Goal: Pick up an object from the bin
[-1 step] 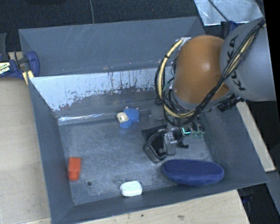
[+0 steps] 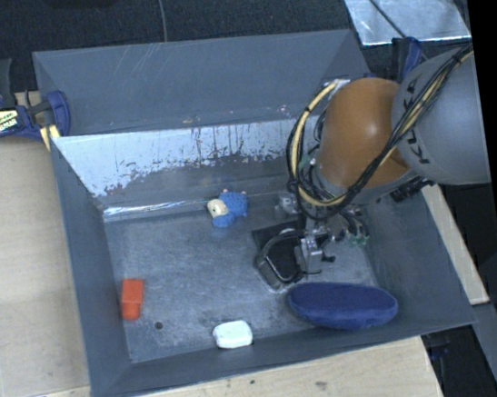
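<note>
The gripper hangs seemingly over a black looped thing near the bin's right wall, just beside a dark blue oval. Whether it is open or closed I cannot tell. Centre first, then lift straight.

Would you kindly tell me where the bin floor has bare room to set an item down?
The widest bare patch is the middle of the bin floor, bordered by the orange block, the blue-and-white piece and the white lump. The far left corner is bare. The right is crowded: the gripper, a black loop and a dark blue oval.
</note>
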Motion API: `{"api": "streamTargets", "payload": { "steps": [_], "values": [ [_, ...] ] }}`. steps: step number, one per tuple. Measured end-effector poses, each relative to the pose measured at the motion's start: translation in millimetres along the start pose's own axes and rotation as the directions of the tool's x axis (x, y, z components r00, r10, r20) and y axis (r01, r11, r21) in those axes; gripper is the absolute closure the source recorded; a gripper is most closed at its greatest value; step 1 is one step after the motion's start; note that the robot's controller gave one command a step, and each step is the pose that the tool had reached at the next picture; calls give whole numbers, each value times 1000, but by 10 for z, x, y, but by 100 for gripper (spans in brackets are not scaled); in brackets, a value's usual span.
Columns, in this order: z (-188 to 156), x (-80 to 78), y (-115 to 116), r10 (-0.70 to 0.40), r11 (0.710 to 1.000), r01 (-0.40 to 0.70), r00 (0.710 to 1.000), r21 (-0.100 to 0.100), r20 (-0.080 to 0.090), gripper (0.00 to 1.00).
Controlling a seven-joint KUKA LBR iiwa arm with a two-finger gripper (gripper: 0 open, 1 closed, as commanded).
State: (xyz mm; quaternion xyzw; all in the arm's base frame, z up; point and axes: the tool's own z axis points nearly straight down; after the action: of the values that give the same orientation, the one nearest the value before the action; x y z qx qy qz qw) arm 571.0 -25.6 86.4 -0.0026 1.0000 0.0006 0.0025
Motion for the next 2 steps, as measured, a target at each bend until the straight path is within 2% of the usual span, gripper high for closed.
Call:
{"api": "streamTargets", "payload": {
  "steps": [1, 2],
  "values": [
    [-44, -43, -15, 3, 1000, -3, 1000, 1, 13, 100],
    [-1076, 189, 27, -12, 1000, 12, 1000, 2, 0, 100]
  ]
}}
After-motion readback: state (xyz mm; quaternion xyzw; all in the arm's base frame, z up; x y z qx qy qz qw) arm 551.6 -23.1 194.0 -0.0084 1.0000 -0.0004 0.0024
